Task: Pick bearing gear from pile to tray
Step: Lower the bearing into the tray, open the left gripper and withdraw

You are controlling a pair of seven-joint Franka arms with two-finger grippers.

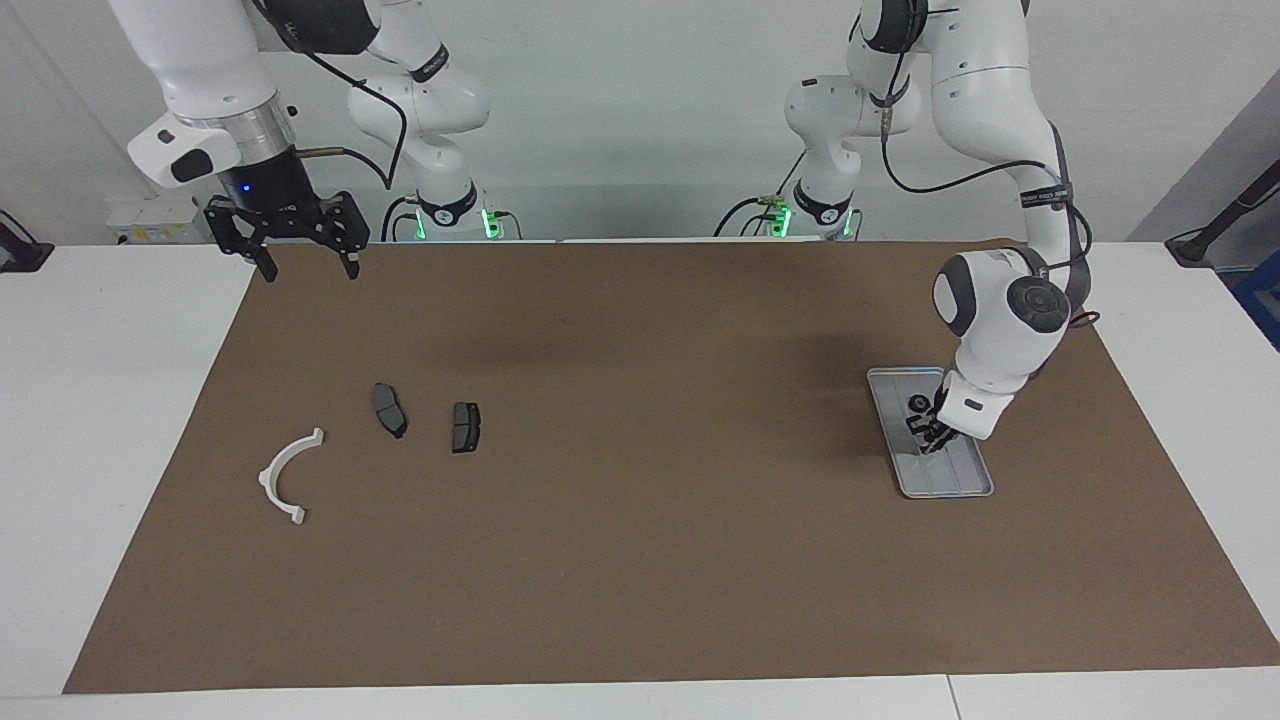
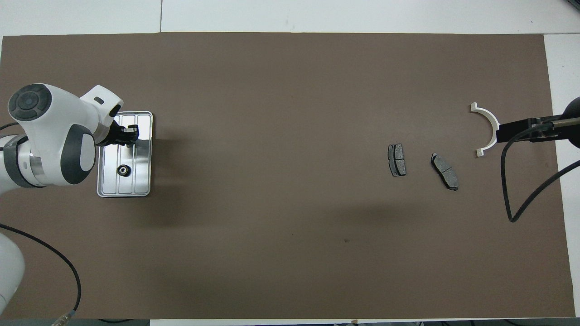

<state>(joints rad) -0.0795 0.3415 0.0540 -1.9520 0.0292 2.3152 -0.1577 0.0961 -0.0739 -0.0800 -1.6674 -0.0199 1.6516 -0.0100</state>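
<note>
The left gripper (image 1: 930, 437) is down inside the tray (image 2: 144, 154), which lies on the brown mat (image 1: 640, 560) toward the left arm's end of the table. Its fingers are closed on something, but what it is I cannot tell. One small black bearing gear (image 2: 123, 170) lies loose on the tray floor, nearer to the robots than the gripper and apart from it.

The right gripper (image 1: 305, 262) hangs in the air over the mat at the right arm's end, its two fingers spread wide with nothing between them; this arm waits.

What is left of the pile sits toward the right arm's end of the table: two dark grey brake pads (image 1: 390, 409) (image 1: 465, 427) near each other, and a white curved plastic arc (image 1: 285, 476) farther from the robots and closer to the mat's end. All three lie flat and apart from one another.
</note>
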